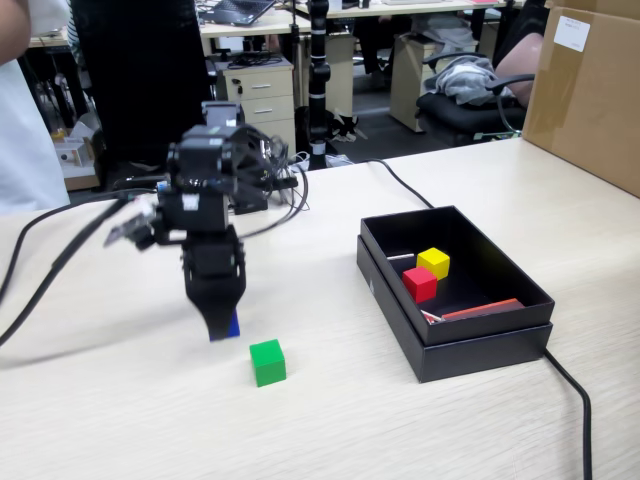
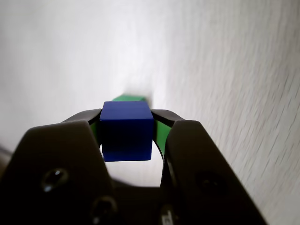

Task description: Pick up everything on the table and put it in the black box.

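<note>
Jaws clamp blue cube (image 2: 126,131); green cube (image 1: 267,362) on table (image 1: 120,420)

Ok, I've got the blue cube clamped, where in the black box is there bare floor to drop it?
The black box is bare along its far right half, right of the yellow cube. It is crowded at near left, where the red cube touches the yellow one, and near the red-edged strip.
</note>
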`<action>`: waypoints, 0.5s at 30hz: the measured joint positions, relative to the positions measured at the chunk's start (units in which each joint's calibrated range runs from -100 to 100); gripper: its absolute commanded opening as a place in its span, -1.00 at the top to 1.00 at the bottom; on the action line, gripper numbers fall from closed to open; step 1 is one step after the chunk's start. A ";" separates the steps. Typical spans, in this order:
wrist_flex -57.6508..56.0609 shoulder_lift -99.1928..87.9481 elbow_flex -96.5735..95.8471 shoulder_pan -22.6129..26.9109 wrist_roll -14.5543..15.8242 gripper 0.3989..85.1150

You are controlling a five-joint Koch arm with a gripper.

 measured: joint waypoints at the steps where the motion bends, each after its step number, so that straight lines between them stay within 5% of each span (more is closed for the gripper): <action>1: 0.00 -5.05 -0.55 1.07 0.20 0.92; 10: 0.00 -15.28 -3.65 17.34 6.69 0.92; 15: 0.00 -5.83 -3.65 20.32 8.40 0.92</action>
